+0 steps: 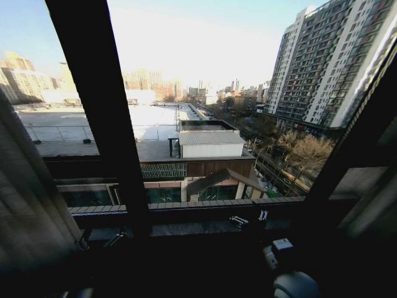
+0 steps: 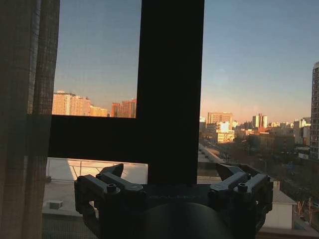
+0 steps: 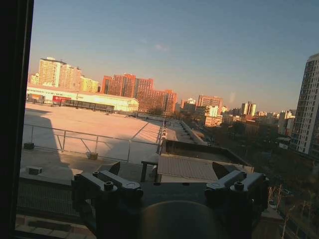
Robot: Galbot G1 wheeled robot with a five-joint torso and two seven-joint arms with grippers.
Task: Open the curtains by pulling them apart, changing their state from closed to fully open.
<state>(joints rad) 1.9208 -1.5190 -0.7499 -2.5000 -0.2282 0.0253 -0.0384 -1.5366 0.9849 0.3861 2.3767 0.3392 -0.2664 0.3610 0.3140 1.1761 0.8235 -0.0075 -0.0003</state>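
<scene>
Hanging bunched beside the left jaws (image 2: pixel 169 174), curtains (image 2: pixel 22 124) untouched.

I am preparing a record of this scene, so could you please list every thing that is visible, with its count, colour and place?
curtains: two panels, sheer whitish, one gathered at the left edge of the window, one at the right edge, the glass between them uncovered.
window frame: one, dark, a thick upright bar left of centre with a horizontal bar at sill height.
low roof building: one, pale, outside below the window centre.
tall apartment block: one, grey, outside at the right.
bare trees: a few, brownish, at the foot of that block.
left gripper: one, dark, fingers open, facing the upright bar, touching nothing.
right gripper: one, dark, fingers open, facing the uncovered glass, touching nothing.
</scene>
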